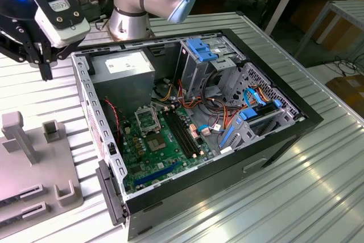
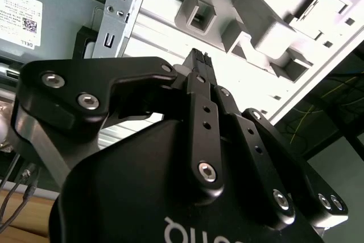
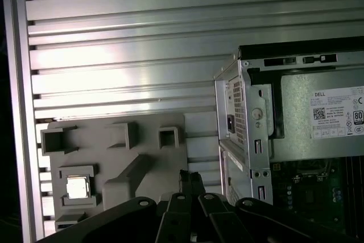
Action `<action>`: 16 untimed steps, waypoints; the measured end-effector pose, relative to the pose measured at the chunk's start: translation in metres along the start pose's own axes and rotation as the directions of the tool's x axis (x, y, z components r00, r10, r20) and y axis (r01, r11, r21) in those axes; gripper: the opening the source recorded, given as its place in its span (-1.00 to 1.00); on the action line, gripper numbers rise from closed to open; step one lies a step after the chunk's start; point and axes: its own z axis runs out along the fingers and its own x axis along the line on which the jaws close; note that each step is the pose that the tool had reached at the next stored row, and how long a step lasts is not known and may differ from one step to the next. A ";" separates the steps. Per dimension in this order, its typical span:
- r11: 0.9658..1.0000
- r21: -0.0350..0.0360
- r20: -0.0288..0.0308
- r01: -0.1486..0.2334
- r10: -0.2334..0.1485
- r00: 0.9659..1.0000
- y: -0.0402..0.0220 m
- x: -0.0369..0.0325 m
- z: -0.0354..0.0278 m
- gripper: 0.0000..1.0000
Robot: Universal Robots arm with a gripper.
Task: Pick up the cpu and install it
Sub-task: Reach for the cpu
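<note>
**One chip in its pocket, gripper empty beside the case**

The cpu (image 3: 78,187) lies flat with its metal top up in a square pocket of the grey holder (image 3: 105,160). The holder rests on the ribbed table (image 3: 114,38) just outside the case (image 3: 250,112), off the corner where the power supply sits. The pocket probably keeps the chip square and in a known spot, so it can be taken by its edges.

The gripper (image 3: 190,176) hangs above the holder, between the chip's pocket and the case wall. Its fingers are closed together at the tip and hold nothing, which is clearest in the second wrist view.

Inside the case, the socket (image 1: 149,119) on the green board (image 1: 153,157) shows a dark centre. Judging by that, neither the pick nor the install is done.
</note>
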 end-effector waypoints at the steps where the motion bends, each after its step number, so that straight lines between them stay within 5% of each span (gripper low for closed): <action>1: 1.000 0.000 0.000 0.000 0.000 1.000 0.0000 0.0008 0.0001 -0.79; 16: 1.000 0.000 0.000 0.000 0.000 1.000 -0.0008 0.0099 0.0009 -0.79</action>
